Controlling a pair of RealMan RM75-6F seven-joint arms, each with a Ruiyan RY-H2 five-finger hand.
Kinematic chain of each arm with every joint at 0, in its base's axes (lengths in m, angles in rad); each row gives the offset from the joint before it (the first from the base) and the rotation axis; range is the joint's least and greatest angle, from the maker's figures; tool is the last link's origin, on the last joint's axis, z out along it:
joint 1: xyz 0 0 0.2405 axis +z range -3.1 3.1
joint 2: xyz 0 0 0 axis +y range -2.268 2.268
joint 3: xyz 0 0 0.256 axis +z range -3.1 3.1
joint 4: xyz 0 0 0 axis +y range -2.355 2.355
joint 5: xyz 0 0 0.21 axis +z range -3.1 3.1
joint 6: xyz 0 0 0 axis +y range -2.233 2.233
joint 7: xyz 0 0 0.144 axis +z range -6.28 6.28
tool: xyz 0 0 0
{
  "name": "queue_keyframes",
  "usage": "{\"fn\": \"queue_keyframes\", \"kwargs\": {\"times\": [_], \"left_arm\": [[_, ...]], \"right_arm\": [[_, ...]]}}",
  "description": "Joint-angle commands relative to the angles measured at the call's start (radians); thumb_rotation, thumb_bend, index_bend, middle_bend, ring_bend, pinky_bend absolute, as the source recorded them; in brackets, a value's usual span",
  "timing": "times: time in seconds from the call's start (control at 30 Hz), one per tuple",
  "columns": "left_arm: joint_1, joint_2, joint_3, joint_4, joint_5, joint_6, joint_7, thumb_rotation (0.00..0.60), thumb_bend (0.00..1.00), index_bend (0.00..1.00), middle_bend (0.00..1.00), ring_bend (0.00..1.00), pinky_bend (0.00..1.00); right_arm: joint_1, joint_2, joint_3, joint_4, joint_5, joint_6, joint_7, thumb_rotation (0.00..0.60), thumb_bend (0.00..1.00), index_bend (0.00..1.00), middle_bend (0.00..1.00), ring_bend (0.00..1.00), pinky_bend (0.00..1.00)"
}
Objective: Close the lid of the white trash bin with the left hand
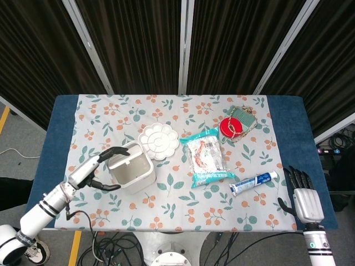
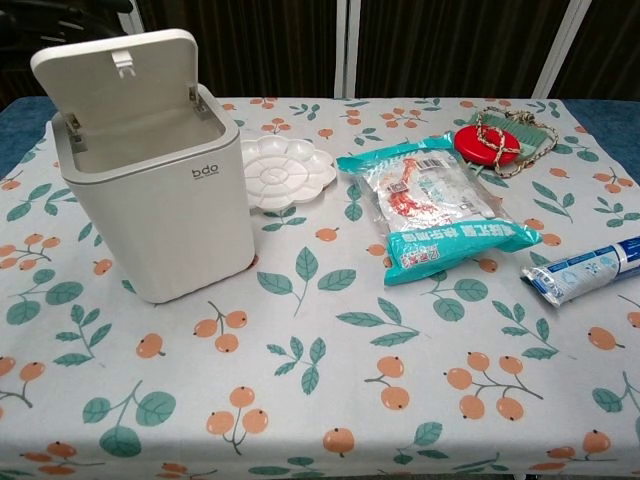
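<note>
Left hand (image 1: 97, 169) reaches in from the table's left side in the head view, its dark fingers (image 1: 115, 151) spread and curved, the upper ones lying on the back of the lid (image 1: 123, 157) of the white trash bin (image 1: 133, 169), while the thumb hangs apart below, beside the bin's left wall. It grips nothing. The bin stands on the floral tablecloth (image 1: 166, 199) left of centre, with the lid tilted partway over the opening. Just beside the bin's far right corner lies a white flower-shaped palette (image 1: 158, 141). Further right come a teal snack packet (image 1: 206, 157), a toothpaste tube (image 1: 254, 182) and a red disc (image 1: 228, 128) resting on a green woven mat (image 1: 243, 117). The right hand (image 1: 305, 200) hovers over the table's near right corner, fingers straight and slightly parted, empty.

From the chest view, the bin (image 2: 160, 215) fills the upper left, marked "bdo" on its front. Its lid (image 2: 118, 72) stands at a steep angle, hinged at the back, the opening still showing beneath it. Dark fingers (image 2: 70, 8) show at the top edge above the lid; whether they touch it cannot be told here. The palette (image 2: 288, 172), packet (image 2: 430, 208), disc (image 2: 487, 143) and tube (image 2: 585, 270) sit to the right.
</note>
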Motion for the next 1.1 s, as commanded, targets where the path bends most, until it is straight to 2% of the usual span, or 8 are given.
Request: {"fn": "queue_keyframes", "kwargs": {"times": [0.03,0.2,0.4,0.57,0.7,1.1], "left_arm": [[0.030,-0.045,0.031,-0.014,0.034,0.047,0.300,0.374,0.00,0.13,0.18,0.06,0.09],[0.043,-0.076,0.049,-0.012,0.045,0.066,0.451,0.378,0.00,0.13,0.18,0.06,0.09],[0.062,-0.115,0.067,0.022,0.059,0.105,0.562,0.394,0.00,0.13,0.18,0.06,0.09],[0.072,-0.133,0.081,0.041,0.072,0.125,0.618,0.402,0.00,0.13,0.21,0.06,0.09],[0.076,-0.143,0.093,0.049,0.071,0.131,0.642,0.434,0.00,0.13,0.24,0.06,0.09],[0.080,-0.176,0.116,0.082,0.069,0.140,0.668,0.434,0.00,0.13,0.25,0.06,0.09]], "right_arm": [[0.000,0.000,0.000,0.000,0.001,-0.001,-0.001,0.600,0.21,0.00,0.00,0.00,0.00],[0.000,-0.002,-0.001,0.001,0.003,-0.002,-0.003,0.600,0.21,0.00,0.00,0.00,0.00],[0.000,-0.003,0.000,0.003,0.007,-0.006,-0.002,0.600,0.21,0.00,0.00,0.00,0.00],[0.000,-0.006,-0.001,0.005,0.008,-0.009,-0.003,0.600,0.21,0.00,0.00,0.00,0.00],[0.001,-0.007,-0.001,0.005,0.008,-0.009,-0.005,0.600,0.21,0.00,0.00,0.00,0.00],[0.001,-0.010,-0.002,0.008,0.009,-0.012,-0.005,0.600,0.21,0.00,0.00,0.00,0.00]]}}
